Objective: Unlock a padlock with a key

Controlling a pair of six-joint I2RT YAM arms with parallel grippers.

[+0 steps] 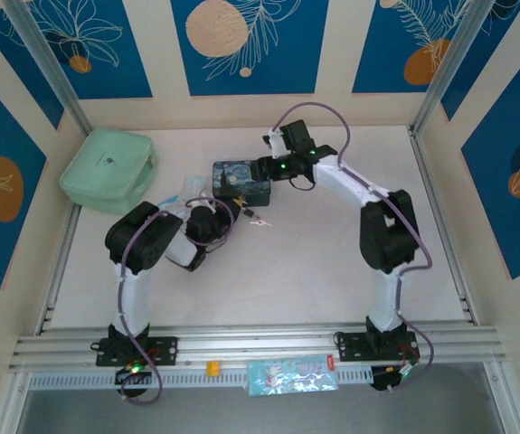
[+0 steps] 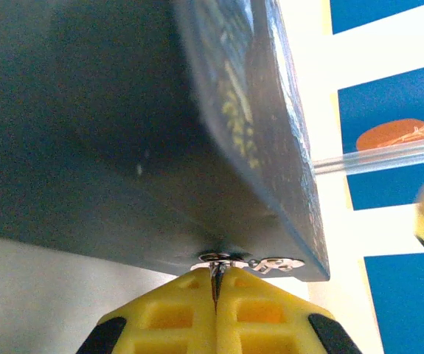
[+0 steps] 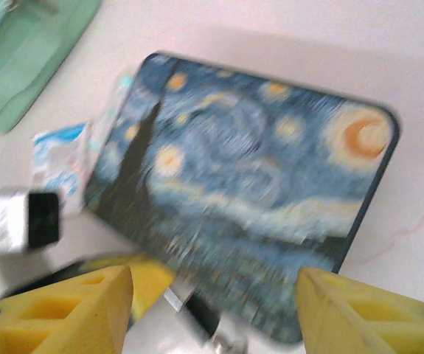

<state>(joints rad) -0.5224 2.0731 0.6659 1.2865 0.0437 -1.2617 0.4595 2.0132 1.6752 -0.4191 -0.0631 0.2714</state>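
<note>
jaws of the left gripper [image 2: 216, 274] are pressed fully together, with what looks like the padlock [image 3: 195, 316] pinched edge-on between their tips. the blue tin [image 2: 123, 133] sits just beyond those tips, its metal clasp right at them. jaws of the right gripper [image 3: 213, 280] stand well apart and hold nothing, hovering over the tin's lid. the key [image 1: 261, 221] lies on the table [image 1: 314, 271], on the near side of the right jaws and clear of both pairs. it looks light, stiff, thin and flat, so probably slippery to lift. its broad head seems the place to pinch, leaving the blade free.
</note>
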